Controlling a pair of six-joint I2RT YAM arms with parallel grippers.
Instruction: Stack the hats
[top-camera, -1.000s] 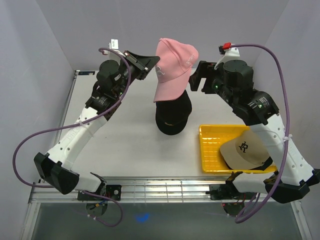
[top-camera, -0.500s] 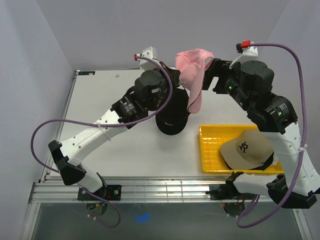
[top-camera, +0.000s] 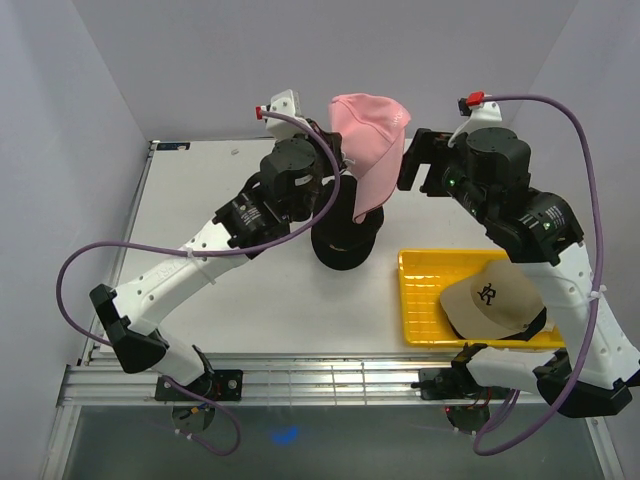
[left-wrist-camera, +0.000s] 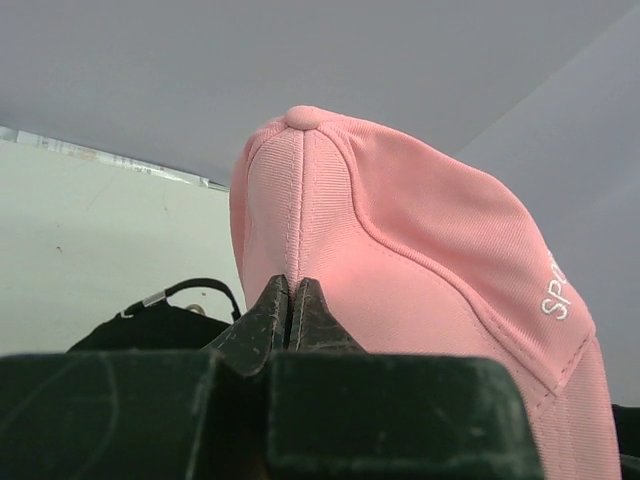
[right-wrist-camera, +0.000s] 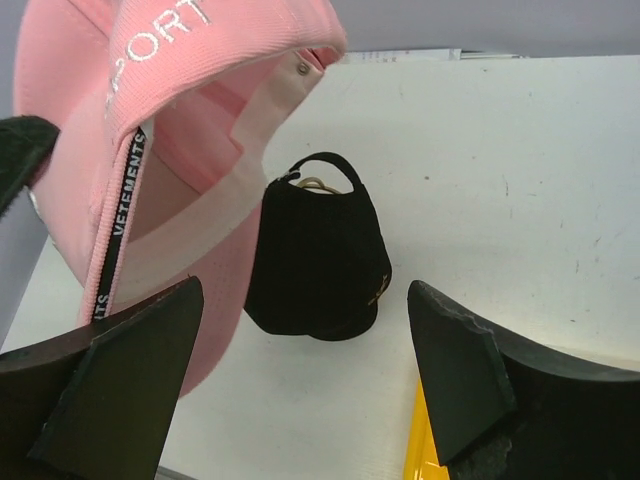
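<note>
The pink cap (top-camera: 368, 135) is swinging back upright, pinched at its crown seam by the left gripper (left-wrist-camera: 290, 305), hanging just above the black cap (top-camera: 345, 240) on the desk (top-camera: 250, 290). The right gripper (top-camera: 413, 165) is easing off beside it, fingers spread, holding nothing. The left arm is reaching forward, wrist high. 1 drop looks close.

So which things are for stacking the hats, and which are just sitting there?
For the job:
- pink hat, pinched in the left gripper
- black hat, middle of the table
- tan hat, lying in the yellow tray

Just sitting there:
- yellow tray
- table
</note>
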